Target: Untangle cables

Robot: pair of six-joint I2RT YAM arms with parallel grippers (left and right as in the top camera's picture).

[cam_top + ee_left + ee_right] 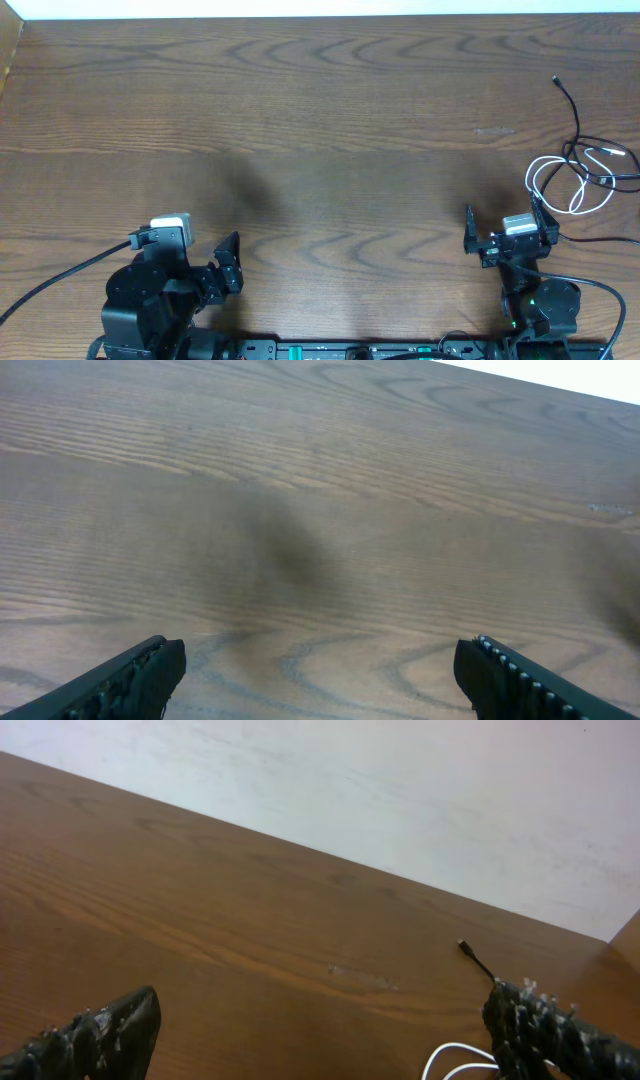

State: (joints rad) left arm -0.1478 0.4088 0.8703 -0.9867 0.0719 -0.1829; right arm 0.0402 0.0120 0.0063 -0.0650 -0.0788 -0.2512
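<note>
Two black arms sit closest, along the bottom of the top view. Left gripper (320,660) has its jaws spread wide with nothing in them, and right gripper (320,1005) is the same. Both cords lie at the far right of the top view, just above and to the right of the right gripper, well apart from the left gripper. White cord (606,151) makes small loops, and black cord (576,120) crosses them. From the loops the black cord's long line runs up the picture, and its little plug points to the upper left. I think the cords are thin and lie flat on the desk (320,120), so the jaws could slip off, or pinch both at once. Pulling then could make the tangle tighter, or drag the pile toward the right edge.
</note>
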